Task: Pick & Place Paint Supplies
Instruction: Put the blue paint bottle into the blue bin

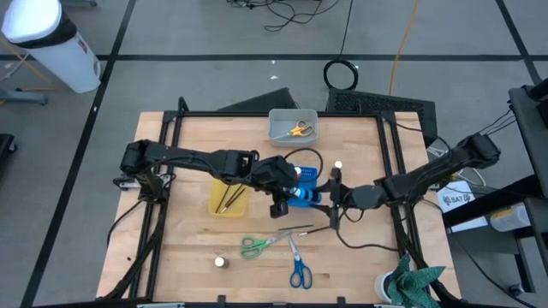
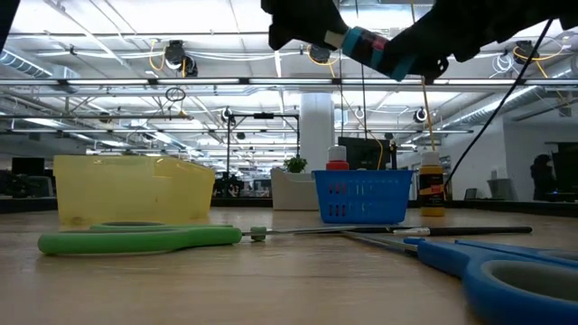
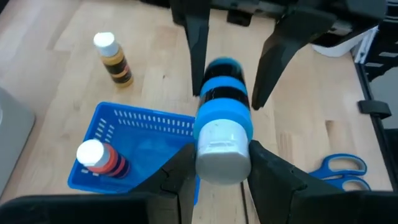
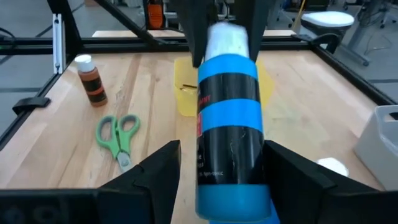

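A blue paint bottle [image 1: 300, 193] with black bands and a white cap hangs in the air on its side between my two grippers, above the blue basket [image 1: 310, 176]. My left gripper [image 3: 217, 163] is shut at the cap end. My right gripper [image 4: 221, 163] is part open at the base end. A red bottle [image 3: 99, 158] stands in the basket. A brown bottle [image 3: 113, 59] stands on its base beyond the basket, and another [image 4: 90, 78] stands near the green scissors [image 1: 257, 245]. Blue scissors [image 1: 299, 269] and a thin brush [image 1: 295, 231] lie flat on the table. My left gripper pinches the bottle's white cap [image 3: 222, 149] between its two fingers, coming down at a slant from the table's left. The bottle is lifted clear, nearly level, with the cap end slightly higher in the low view. My right gripper is part open around the bottle near its blue base [image 4: 230, 186], one finger on each side, coming level from the table's right. The fingers lie along the bottle, which points away from them toward the left gripper.
A yellow tray [image 1: 228, 197] with thin brushes sits left of the basket. The grey bin [image 1: 293, 127] at the far edge holds yellow scissors [image 1: 298, 129]. A green cloth [image 1: 415, 287] lies at the near right corner. Bare wood shows at the near left.
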`<control>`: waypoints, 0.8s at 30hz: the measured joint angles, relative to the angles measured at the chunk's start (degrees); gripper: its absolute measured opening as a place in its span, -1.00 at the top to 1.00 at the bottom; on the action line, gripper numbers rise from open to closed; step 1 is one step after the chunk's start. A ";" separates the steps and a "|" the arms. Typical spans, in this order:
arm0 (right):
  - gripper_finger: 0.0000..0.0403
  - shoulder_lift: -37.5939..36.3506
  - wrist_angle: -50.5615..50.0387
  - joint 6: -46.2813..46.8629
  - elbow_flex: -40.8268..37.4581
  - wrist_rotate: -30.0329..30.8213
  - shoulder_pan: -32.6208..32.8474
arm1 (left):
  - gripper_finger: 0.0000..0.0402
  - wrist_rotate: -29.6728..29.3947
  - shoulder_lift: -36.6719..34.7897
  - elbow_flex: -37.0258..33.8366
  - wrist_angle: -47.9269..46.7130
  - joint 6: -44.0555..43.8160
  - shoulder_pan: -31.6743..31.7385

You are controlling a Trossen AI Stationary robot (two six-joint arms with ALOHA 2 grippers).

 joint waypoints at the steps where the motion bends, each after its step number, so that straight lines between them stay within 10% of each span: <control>1: -0.01 0.32 0.61 0.02 -0.34 -0.19 0.00 | 0.38 0.07 0.00 -0.02 0.65 0.04 -0.12; 24: 0.13 15.72 20.59 -5.60 -2.55 -0.68 -3.34 | 0.38 2.22 0.00 -0.02 5.33 1.92 -1.73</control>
